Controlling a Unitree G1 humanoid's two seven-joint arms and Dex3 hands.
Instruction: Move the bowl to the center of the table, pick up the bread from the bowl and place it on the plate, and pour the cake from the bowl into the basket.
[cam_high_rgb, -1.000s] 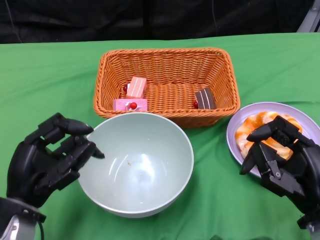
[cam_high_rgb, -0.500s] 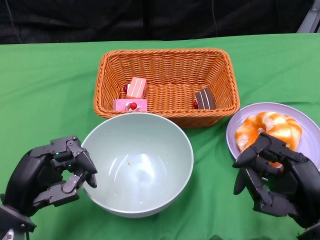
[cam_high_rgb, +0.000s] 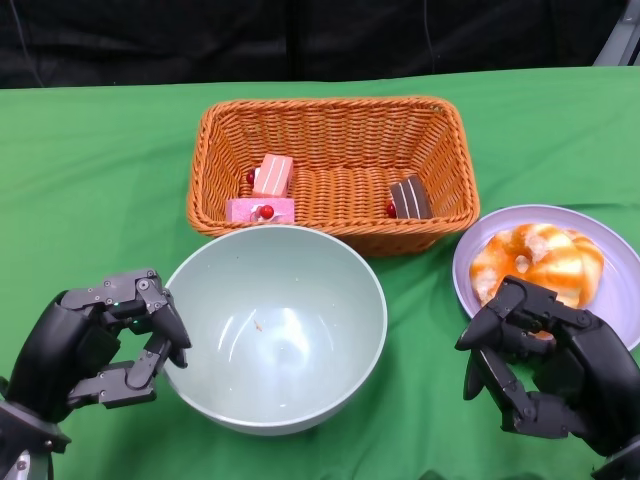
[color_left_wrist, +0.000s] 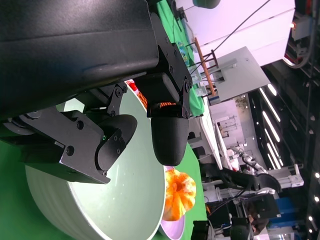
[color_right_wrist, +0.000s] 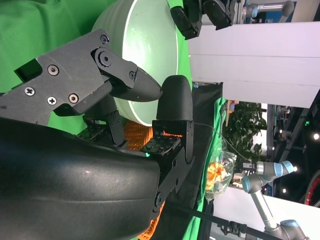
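Note:
The pale green bowl (cam_high_rgb: 275, 325) stands empty in the middle of the table, just in front of the orange wicker basket (cam_high_rgb: 330, 103). In the basket lie two pink cakes (cam_high_rgb: 272, 175) and a chocolate cake (cam_high_rgb: 410, 197). The glazed bread (cam_high_rgb: 538, 262) rests on the lavender plate (cam_high_rgb: 615, 300) at the right. My left hand (cam_high_rgb: 100, 345) sits beside the bowl's left wall, its fingers curled and holding nothing. My right hand (cam_high_rgb: 545, 370) is at the plate's near edge, fingers curled, nothing in it. The right wrist view shows the bowl (color_right_wrist: 150, 50) beyond that hand's fingers.
A green cloth (cam_high_rgb: 100, 180) covers the table, with a dark backdrop behind it. Open cloth lies left of the basket and between bowl and plate. The left wrist view shows the bowl (color_left_wrist: 125, 200) and the bread (color_left_wrist: 180, 192) past it.
Both hands drew back toward the near edge. The right hand came off the bread and plate. The left hand is still at the bowl's rim.

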